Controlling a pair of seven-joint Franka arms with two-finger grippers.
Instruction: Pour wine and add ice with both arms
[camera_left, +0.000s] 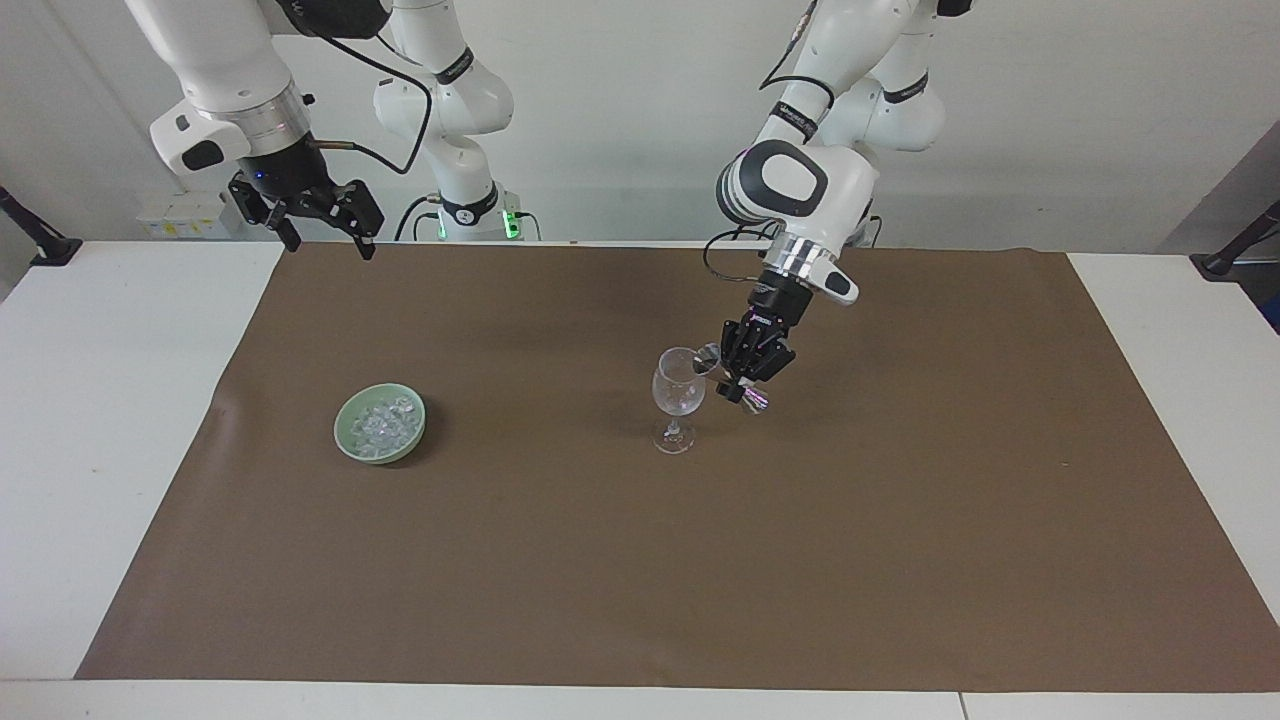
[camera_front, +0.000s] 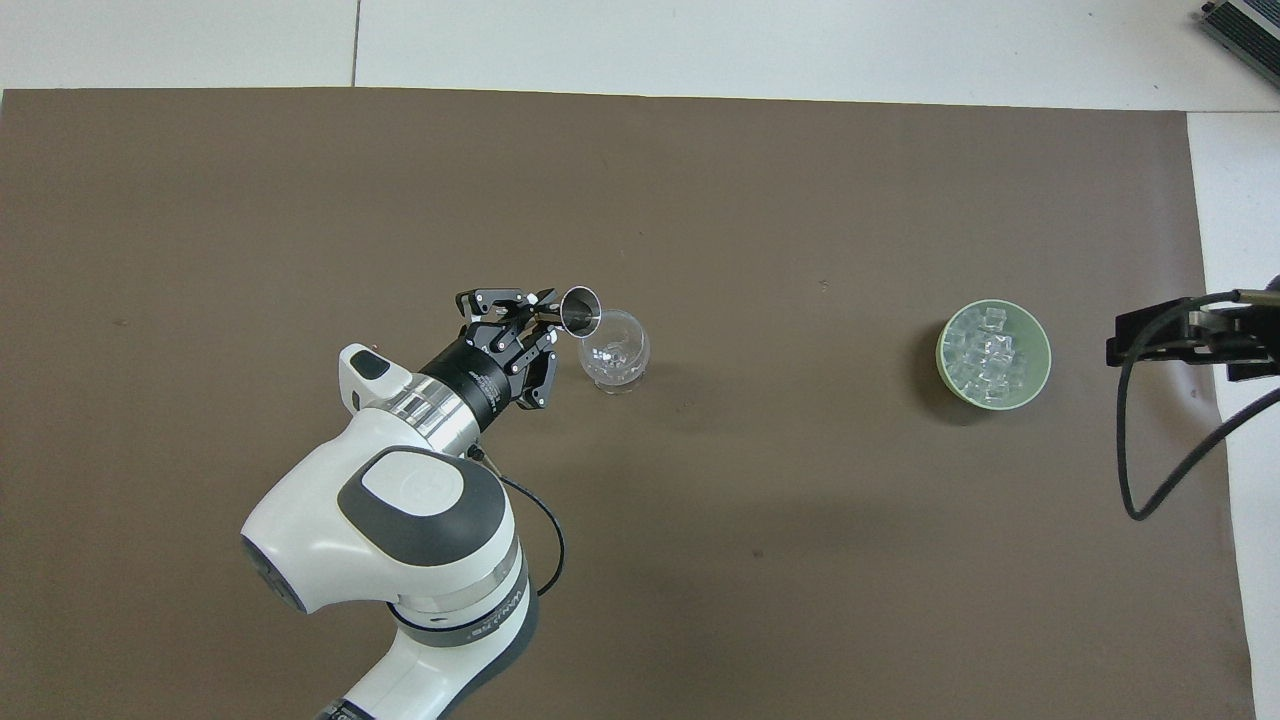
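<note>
1. My left gripper is clamped tight on a small metal jigger; the fingertips close on its narrow waist while the outer links splay to the sides.
2. I hold the jigger tipped over, its open mouth at the rim of the stemmed glass; whether the two touch I cannot tell.
3. The stemmed glass stands upright on the brown mat near the middle of the counter; some small clear bits show inside its bowl.
4. The ice lies heaped in a pale green bowl — clear, glittering chunks that fill most of it; the bowl sits on the mat toward the right arm's end of the counter, well apart from the glass.
5. My right gripper waits with its fingers spread wide and nothing between them — up in the air over the short edge of the mat at the right arm's end; in the overhead view only its dark tip and a looping cable show, beside the bowl.
6. My left arm reaches in from its own base, wrist angled down toward the glass.
</note>
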